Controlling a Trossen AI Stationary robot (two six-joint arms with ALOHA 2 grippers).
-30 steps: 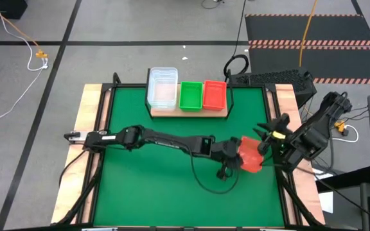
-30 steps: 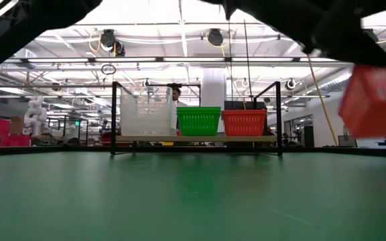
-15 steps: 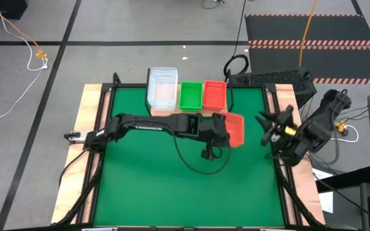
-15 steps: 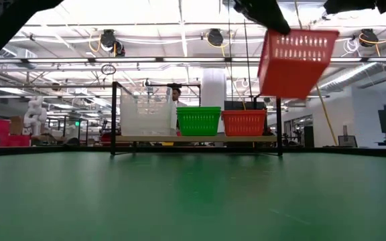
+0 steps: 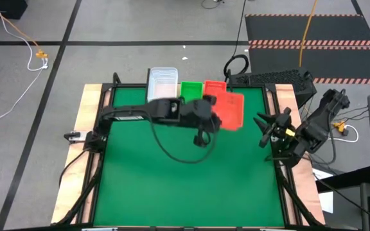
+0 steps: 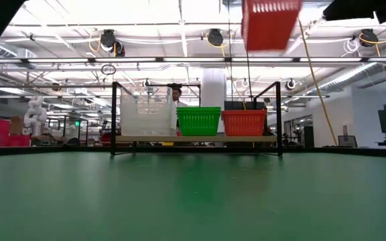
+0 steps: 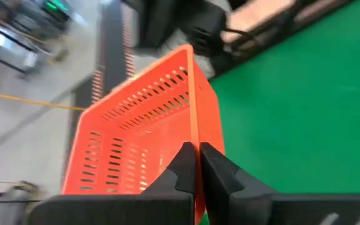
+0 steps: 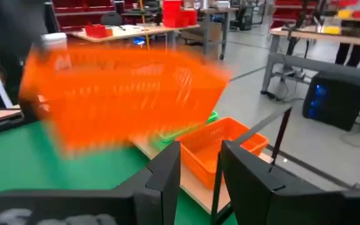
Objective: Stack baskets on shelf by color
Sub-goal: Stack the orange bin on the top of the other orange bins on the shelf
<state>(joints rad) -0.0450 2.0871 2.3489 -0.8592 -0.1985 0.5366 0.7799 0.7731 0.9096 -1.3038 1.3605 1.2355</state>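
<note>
We see a red-orange basket held in the air at upper centre of the high view, above the shelf's right end in the low view. The left gripper has its fingers pinched shut on the basket's rim. On the shelf stand the clear baskets, a green basket and another red-orange basket, side by side. At the right edge of the green worktop, the right gripper waits with fingers partly open, holding nothing.
</note>
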